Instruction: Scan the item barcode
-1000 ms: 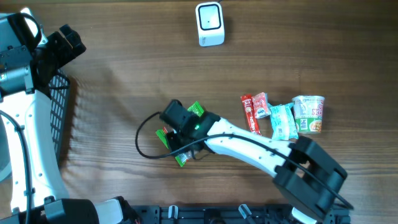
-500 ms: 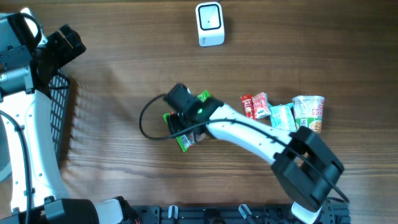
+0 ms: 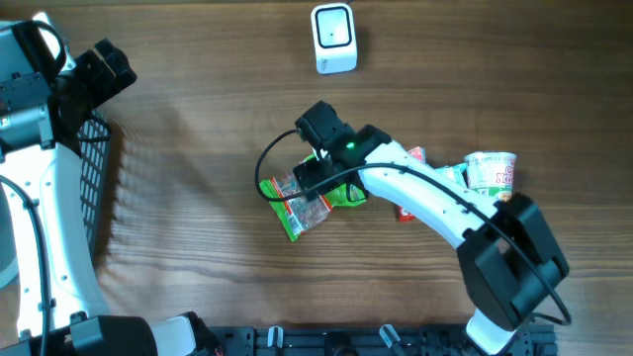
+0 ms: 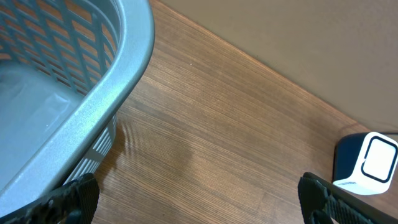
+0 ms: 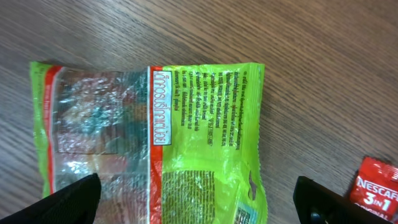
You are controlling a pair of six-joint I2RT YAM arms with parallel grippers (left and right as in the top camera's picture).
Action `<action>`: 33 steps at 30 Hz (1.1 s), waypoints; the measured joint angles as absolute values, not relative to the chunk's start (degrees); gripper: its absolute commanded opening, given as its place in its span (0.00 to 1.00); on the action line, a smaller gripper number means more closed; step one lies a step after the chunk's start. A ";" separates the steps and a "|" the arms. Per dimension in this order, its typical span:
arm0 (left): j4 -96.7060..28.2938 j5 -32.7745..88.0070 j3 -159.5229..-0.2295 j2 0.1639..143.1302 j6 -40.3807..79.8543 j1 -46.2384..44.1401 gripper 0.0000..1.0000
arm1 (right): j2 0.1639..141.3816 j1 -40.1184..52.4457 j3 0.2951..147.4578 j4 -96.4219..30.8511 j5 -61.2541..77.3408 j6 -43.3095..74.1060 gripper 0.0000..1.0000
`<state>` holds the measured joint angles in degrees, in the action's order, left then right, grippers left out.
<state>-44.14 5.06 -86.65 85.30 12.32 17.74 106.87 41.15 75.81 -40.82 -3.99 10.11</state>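
Wood-grain worktop (image 3: 198, 119) runs under both my arms. My right hand (image 3: 313, 174) is over the middle of it, fingers spread wide and pinching nothing; from the wrist, the two dark fingertips (image 5: 68, 200) sit at the bottom corners of the view with the hand (image 5: 196, 208) open between them. The green snack packet (image 5: 155, 143) lies flat on the wood directly under that hand, in the gap between the fingers. Its clear window and red strip are toward one fingertip and its printed green back toward the other. I cannot tell whether either tip touches the wrapper. From overhead the packet (image 3: 307, 206) sticks out from beneath the hand on the near side, with a black cable looping past it. The white scanner (image 3: 333, 38) stands at the far edge of the worktop, well apart from the packet. A red sachet (image 5: 376, 190) lies just beside the packet's corner, and a noodle cup (image 3: 492, 180) sits further along my arm. My left hand (image 4: 199, 199) is also spread wide and holding nothing, beside the rim of the grey basket (image 4: 81, 93) at the worktop's left end. From there the scanner (image 4: 367, 165) shows off to the side.
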 measured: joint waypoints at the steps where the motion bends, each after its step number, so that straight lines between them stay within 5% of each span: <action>1: -44.16 5.06 -86.65 85.30 12.32 17.74 1.00 | 107.66 41.15 75.81 -40.80 -4.14 9.96 1.00; 13: -44.16 5.06 -86.65 85.30 12.32 17.74 1.00 | 114.87 40.45 75.77 -40.32 3.66 16.62 1.00; 14: -44.16 5.06 -86.65 85.30 12.32 17.74 1.00 | 115.24 40.40 75.88 -40.38 3.86 17.47 0.91; 15: -44.16 5.06 -86.65 85.30 12.32 17.74 1.00 | 115.44 40.42 76.09 -40.60 3.84 17.96 0.64; 16: -44.16 5.06 -86.65 85.30 12.32 17.74 1.00 | 115.74 40.40 76.38 -40.77 3.84 18.41 0.16; 17: -44.16 5.06 -86.65 85.30 12.32 17.74 1.00 | 115.87 40.40 76.47 -40.69 4.12 18.52 0.04; 26: -44.16 5.06 -86.65 85.30 12.32 17.74 1.00 | 106.32 30.04 76.31 -43.11 8.78 13.13 0.04; 33: -44.16 5.06 -86.65 85.30 12.32 17.74 1.00 | 104.71 30.57 76.09 -41.78 15.27 11.81 0.04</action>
